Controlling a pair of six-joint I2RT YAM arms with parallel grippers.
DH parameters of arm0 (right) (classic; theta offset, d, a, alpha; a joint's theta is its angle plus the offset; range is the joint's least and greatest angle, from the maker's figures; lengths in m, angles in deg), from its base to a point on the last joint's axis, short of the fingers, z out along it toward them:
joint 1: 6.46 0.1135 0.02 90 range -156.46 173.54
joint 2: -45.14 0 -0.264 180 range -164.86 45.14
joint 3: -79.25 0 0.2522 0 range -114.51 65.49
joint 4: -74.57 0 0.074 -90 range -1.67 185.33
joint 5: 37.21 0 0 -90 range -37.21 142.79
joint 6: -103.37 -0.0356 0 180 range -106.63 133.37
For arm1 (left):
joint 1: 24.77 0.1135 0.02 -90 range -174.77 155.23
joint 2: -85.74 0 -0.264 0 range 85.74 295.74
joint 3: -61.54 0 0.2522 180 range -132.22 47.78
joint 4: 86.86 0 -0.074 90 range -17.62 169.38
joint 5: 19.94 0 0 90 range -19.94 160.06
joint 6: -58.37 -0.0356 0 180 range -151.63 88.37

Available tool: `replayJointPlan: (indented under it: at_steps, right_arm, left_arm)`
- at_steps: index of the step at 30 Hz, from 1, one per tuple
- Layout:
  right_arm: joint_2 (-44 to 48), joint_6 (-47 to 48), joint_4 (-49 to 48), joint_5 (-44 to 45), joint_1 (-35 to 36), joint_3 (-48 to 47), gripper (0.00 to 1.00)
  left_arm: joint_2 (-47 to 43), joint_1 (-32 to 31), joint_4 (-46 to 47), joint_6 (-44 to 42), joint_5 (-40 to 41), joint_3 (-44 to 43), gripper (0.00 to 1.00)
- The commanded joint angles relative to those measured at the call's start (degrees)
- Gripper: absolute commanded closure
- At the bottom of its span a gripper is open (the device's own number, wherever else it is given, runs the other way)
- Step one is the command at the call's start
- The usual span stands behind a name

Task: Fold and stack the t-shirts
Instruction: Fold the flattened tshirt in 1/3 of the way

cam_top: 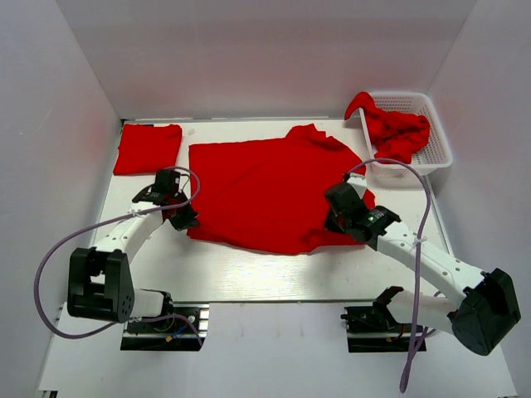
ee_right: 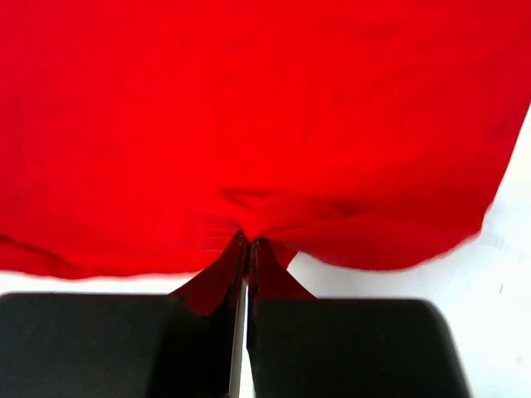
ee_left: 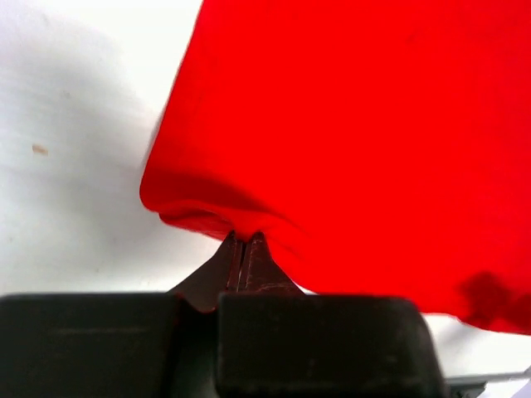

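Left tool (cam_top: 184,220) has its fingers pressed together, pinching the near-left corner of the spread t-shirt (cam_top: 265,186). The cloth puckers at the fingertips.

Far left, at the back of the surface (cam_top: 249,274), lies a folded t-shirt (cam_top: 148,148), a neat rectangle apart from the spread one. That counts as one shirt done and is likely the start of the stack.

The spread t-shirt lies mostly flat across the middle of the surface, with no fold in it yet.

Right tool (cam_top: 334,222) is likewise pressed together on the right near edge of that shirt, fabric bunched at its tips.

At the back right, the white basket (cam_top: 440,157) holds a crumpled t-shirt (cam_top: 398,133), one part hanging over the rim; whether there is more than one inside cannot be told.

Judged progress: roughly a third. One shirt is folded, one is in hand and at least one is waiting.

Only the top view shows the layout, the folded shirt and the basket, but there the tools' own bodies hide the contact. The left wrist view (ee_left: 245,240) and right wrist view (ee_right: 247,242) show the closed pinch and gathered hem clearly, with nothing else but red cloth and bare white surface.
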Motion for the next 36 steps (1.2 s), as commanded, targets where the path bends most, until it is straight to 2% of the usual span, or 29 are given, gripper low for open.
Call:
replayJointPlan:
  at_steps: [1, 6, 11, 21, 29, 32, 36]
  right_arm:
    - [-1.1, 5.6, -9.4, 5.1, -2.5, -2.6, 1.0]
    - [-3.5, 10.9, -15.5, 6.5, -6.7, -5.1, 1.0]
    - [-5.3, 14.6, -21.0, 5.6, -10.1, -5.8, 1.0]
    - [-11.9, 20.6, -30.4, 0.3, -16.2, -9.0, 1.0]
    - [-17.8, 24.9, -32.9, -6.8, -19.7, -13.3, 1.0]
    - [-21.0, 24.3, -32.7, -8.2, -20.5, -14.2, 1.0]
    - [-25.6, 23.9, -37.8, -10.1, -21.7, -15.9, 1.0]
  left_arm:
    - [0.8, 0.6, 2.5, 1.3, 3.0, -4.0, 1.0]
    - [2.0, 0.6, 2.7, 2.0, 8.5, -6.8, 1.0]
    - [3.3, 0.6, 5.2, 2.6, 9.3, -8.9, 1.0]
    - [11.1, 0.6, 7.6, 2.6, 11.9, -16.5, 1.0]
    - [17.2, 0.6, 8.3, 2.6, 13.2, -20.4, 1.0]
    - [18.7, 0.6, 9.9, 2.6, 13.2, -20.9, 1.0]
    - [21.4, 0.6, 10.5, 3.2, 13.2, -22.2, 1.0]
